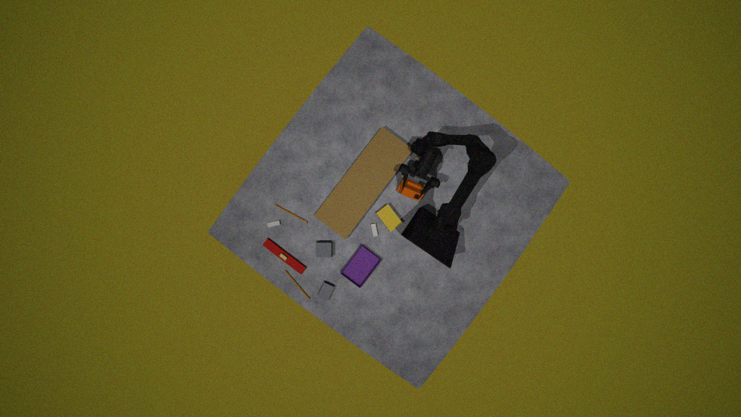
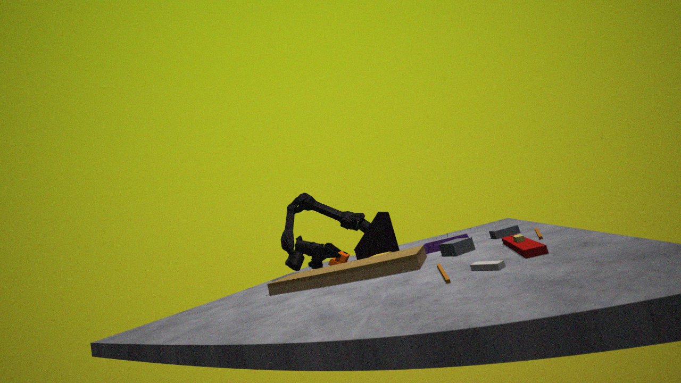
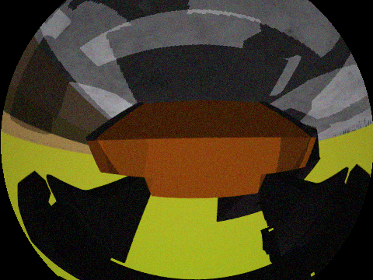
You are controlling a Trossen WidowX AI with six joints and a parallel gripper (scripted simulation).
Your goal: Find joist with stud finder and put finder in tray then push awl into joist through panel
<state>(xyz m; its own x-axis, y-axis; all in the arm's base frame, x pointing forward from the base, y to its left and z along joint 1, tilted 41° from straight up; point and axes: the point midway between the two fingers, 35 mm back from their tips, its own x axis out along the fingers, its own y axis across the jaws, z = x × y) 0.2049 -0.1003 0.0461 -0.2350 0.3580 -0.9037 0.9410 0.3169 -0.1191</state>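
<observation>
The orange stud finder (image 1: 411, 193) (image 2: 340, 257) (image 3: 214, 157) is between the fingers of my gripper (image 1: 414, 188) (image 3: 205, 173), which stand wide and appear shut on its two sides. It is tilted, beside the right long edge of the tan floor panel (image 1: 356, 182) (image 2: 352, 272) in the top view. I cannot tell how far it is off the table. No hole shows in the panel and the joist is hidden. The purple tray (image 1: 370, 273) (image 2: 432, 246) lies nearer the camera-1 bottom. I cannot pick out the awl.
A yellow block (image 1: 388, 217) and a white block (image 1: 374, 229) lie between panel and tray. Grey blocks (image 1: 324, 249) (image 1: 326, 290), a red level (image 1: 295, 264) (image 2: 531, 247), another white block (image 1: 273, 223) (image 2: 486, 265) and thin orange sticks (image 1: 291, 213) (image 1: 297, 284) lie to the left.
</observation>
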